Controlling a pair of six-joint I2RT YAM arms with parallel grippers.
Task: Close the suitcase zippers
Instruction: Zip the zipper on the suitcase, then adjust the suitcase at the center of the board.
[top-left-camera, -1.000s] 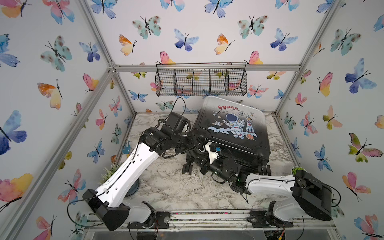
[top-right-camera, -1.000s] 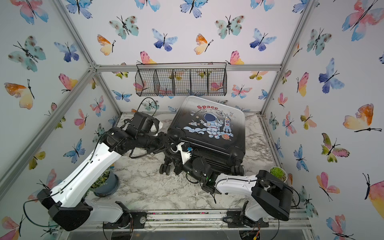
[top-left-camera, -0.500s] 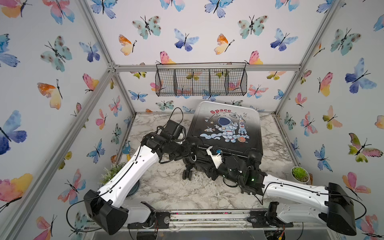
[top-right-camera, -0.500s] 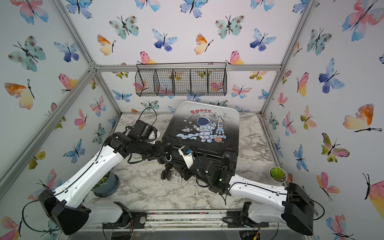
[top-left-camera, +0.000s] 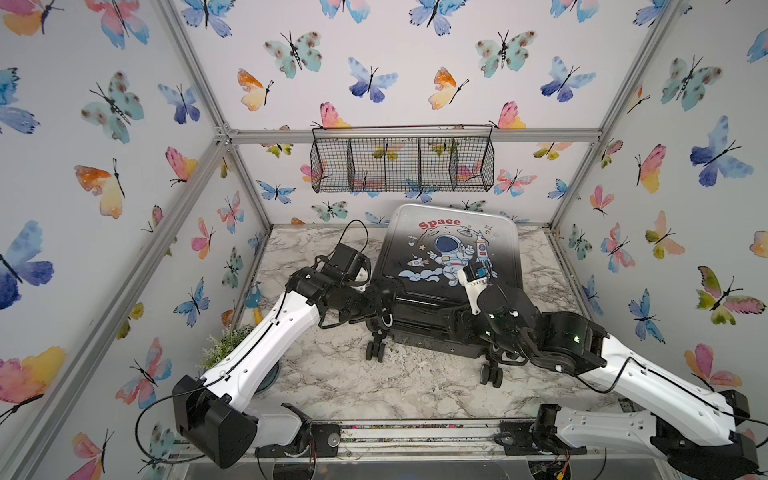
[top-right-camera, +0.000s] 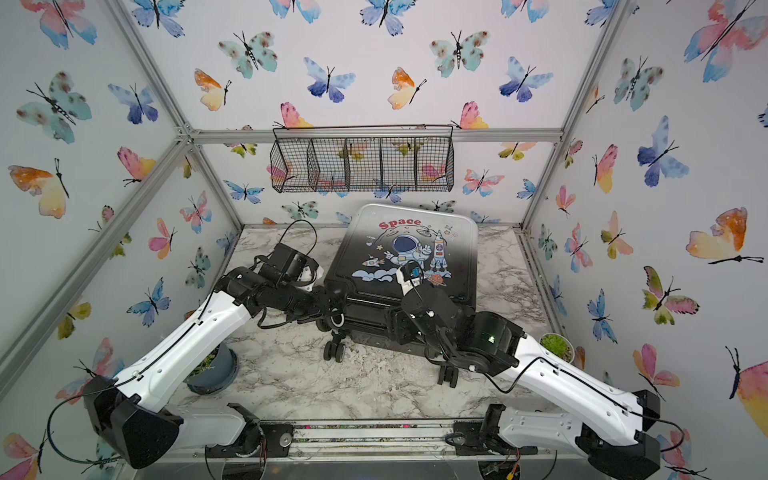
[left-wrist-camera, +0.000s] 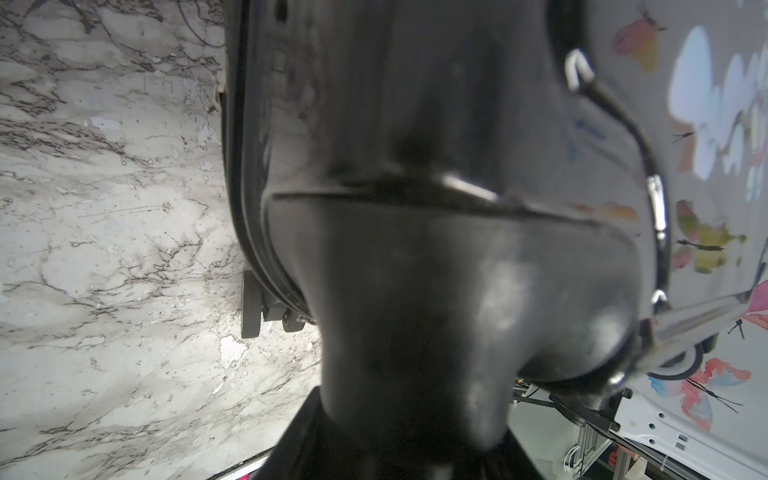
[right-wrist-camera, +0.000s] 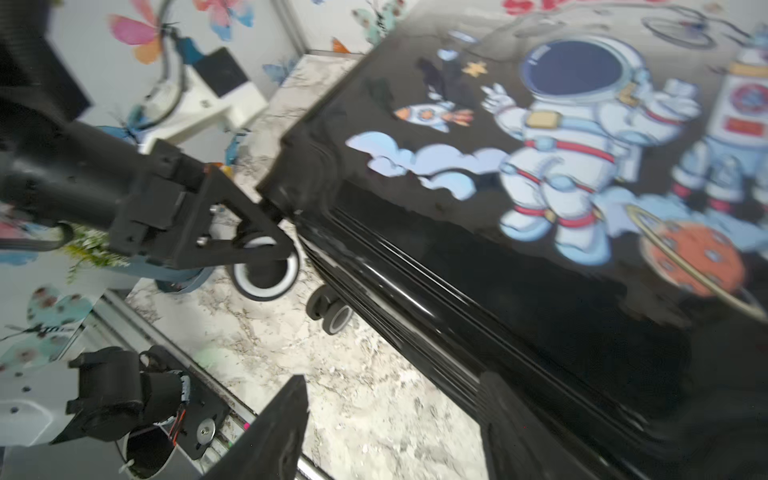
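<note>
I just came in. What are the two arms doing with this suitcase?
The suitcase lies flat on the table, print side up. The left gripper sits at its near left corner; a grip is unclear. The right gripper is open at the near edge, holding nothing. Whether it is zipped cannot be told.

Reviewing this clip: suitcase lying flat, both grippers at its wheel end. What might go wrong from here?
The right gripper stands open at the near edge of the suitcase with no zipper pull discernible; it may close on the ribbed shell instead. Only the left gripper holds the suitcase, at one wheel corner, so a tug along the zippers might swing it across the marble table.
</note>
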